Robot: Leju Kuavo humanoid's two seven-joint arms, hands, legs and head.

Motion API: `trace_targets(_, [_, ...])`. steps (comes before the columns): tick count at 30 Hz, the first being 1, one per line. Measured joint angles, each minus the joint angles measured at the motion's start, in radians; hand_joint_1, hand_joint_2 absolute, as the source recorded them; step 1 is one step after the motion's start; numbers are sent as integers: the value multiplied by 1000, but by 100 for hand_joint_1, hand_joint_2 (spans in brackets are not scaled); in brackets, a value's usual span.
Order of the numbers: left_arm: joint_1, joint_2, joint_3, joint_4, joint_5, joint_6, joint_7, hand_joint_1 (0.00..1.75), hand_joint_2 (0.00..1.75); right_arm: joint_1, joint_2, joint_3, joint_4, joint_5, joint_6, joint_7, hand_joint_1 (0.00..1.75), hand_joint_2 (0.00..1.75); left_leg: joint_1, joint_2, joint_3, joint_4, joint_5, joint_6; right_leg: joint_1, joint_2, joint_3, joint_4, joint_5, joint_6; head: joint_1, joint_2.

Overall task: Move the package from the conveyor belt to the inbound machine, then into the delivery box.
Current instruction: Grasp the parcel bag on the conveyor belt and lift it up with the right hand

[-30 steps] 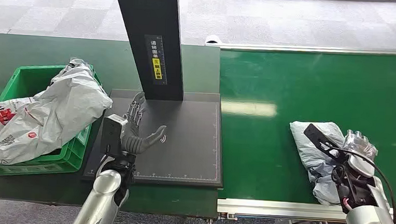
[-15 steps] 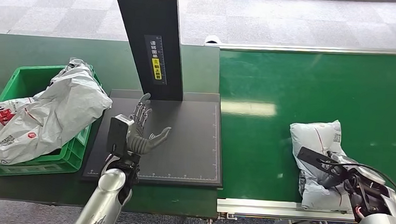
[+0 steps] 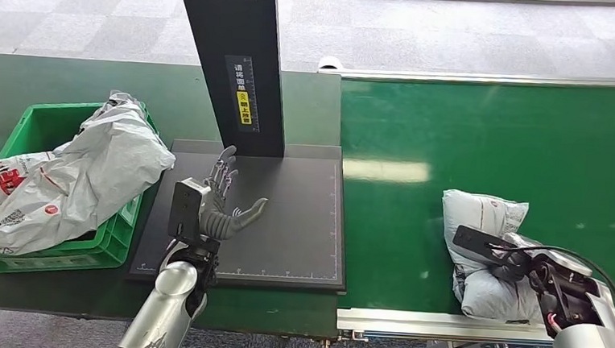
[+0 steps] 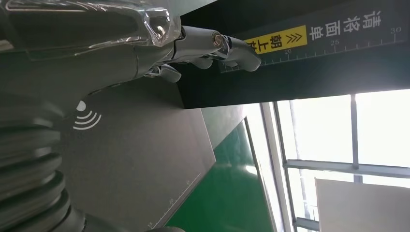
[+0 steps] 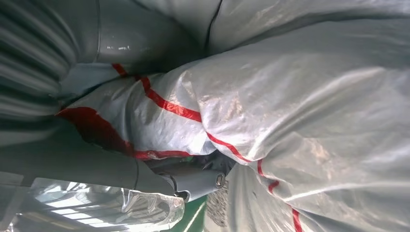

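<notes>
Package (image 3: 485, 249) bunched up on conveyor belt (image 3: 484, 136); right robot hand (image 3: 528, 272) grips it.

The belt (image 3: 492, 129) is green. The package (image 3: 486, 233) is silver-grey with thin red lines (image 5: 179, 110). The box (image 3: 29, 129) is bright green, and its bags (image 3: 86, 177) are grey with red marks. The machine (image 3: 285, 221) is black with a yellow label (image 3: 244, 105).
</notes>
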Motion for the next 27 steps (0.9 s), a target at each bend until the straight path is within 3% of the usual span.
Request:
trace_targets(18, [1,1,1,0,0,8,0,0,175,-9,35,28,0,-1,-10,4,175,175,0,-1,0,0,0,0,0,0,0,0,0,0,0,0])
trace_targets(27, [35,5,16,-72,33,58,-33,0,175,3,66,37,-23,-72,-186,-32,175,175,0,0,-2,0,0,0,0,0,-1,0,0,0,0,0])
